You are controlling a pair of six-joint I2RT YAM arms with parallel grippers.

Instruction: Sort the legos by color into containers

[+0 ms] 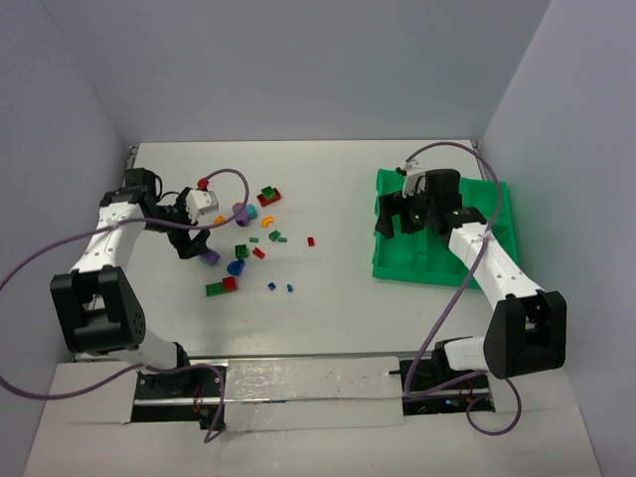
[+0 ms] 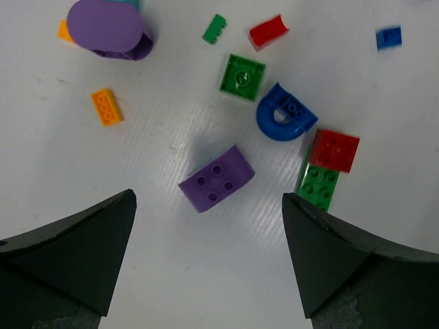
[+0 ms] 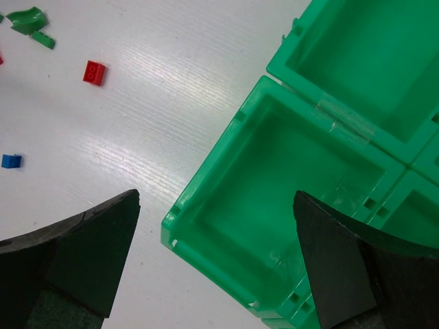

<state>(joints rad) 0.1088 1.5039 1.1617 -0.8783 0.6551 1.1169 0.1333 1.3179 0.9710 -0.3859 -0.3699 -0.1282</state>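
Loose legos lie on the white table left of centre. A purple brick (image 2: 217, 178) lies between and just beyond my left gripper's (image 2: 208, 196) open, empty fingers; in the top view the gripper (image 1: 191, 241) hovers beside this brick (image 1: 210, 257). Near it are a blue arch (image 2: 281, 116), a green square (image 2: 242, 74), a red brick (image 2: 334, 149) on a green one (image 2: 317, 184), and an orange brick (image 2: 107, 107). My right gripper (image 3: 217, 195) is open and empty over the near-left compartment of the green tray (image 3: 184, 205), which shows no bricks. The tray (image 1: 397, 266) sits at the right.
A big purple round piece (image 2: 106, 27) lies past the orange brick. A small red brick (image 3: 95, 72) and a blue one (image 3: 10, 161) lie on the table left of the tray. Grey walls enclose the table on three sides.
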